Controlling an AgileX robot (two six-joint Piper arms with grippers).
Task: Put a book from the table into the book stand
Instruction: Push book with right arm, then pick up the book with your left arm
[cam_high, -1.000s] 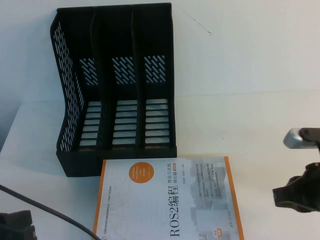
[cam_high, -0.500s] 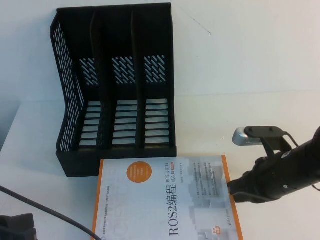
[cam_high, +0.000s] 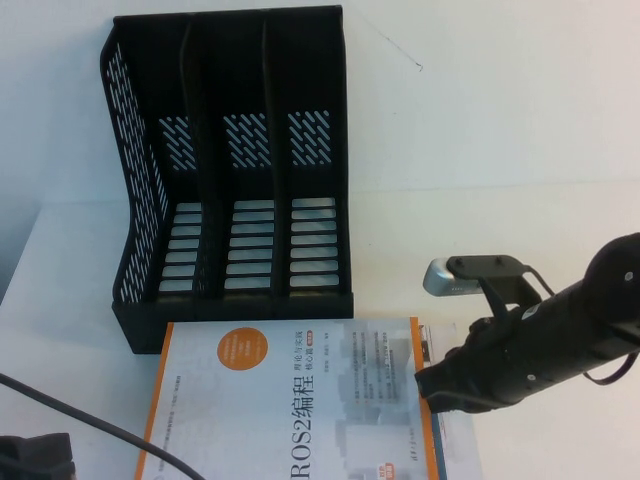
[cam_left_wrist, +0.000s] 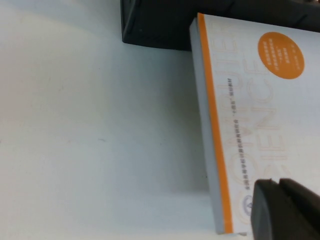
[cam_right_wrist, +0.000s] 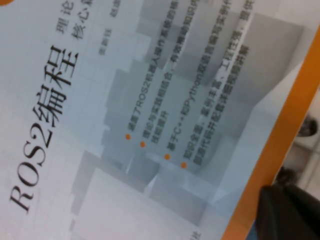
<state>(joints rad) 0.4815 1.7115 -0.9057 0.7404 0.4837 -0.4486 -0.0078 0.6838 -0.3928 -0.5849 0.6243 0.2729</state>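
A white book with orange borders and "ROS2" on its cover (cam_high: 290, 400) lies flat on the white table, just in front of the black three-slot book stand (cam_high: 230, 150). My right gripper (cam_high: 432, 385) is shut and presses against the book's right orange edge; in the right wrist view its dark fingers (cam_right_wrist: 290, 212) sit at that edge of the cover (cam_right_wrist: 150, 100). My left gripper (cam_high: 35, 455) is low at the front left, beside the book's left edge. In the left wrist view it (cam_left_wrist: 285, 212) is shut, near the book's corner (cam_left_wrist: 260, 110), with the stand's base (cam_left_wrist: 160, 25) beyond.
A dark cable (cam_high: 90, 420) runs across the table's front left. The stand's three slots hold nothing. Bare white table (cam_high: 500, 200) lies to the right of the stand and behind my right arm.
My right gripper has moved in from the right edge to the book's right side. The book has slid to the left along the front of the stand.
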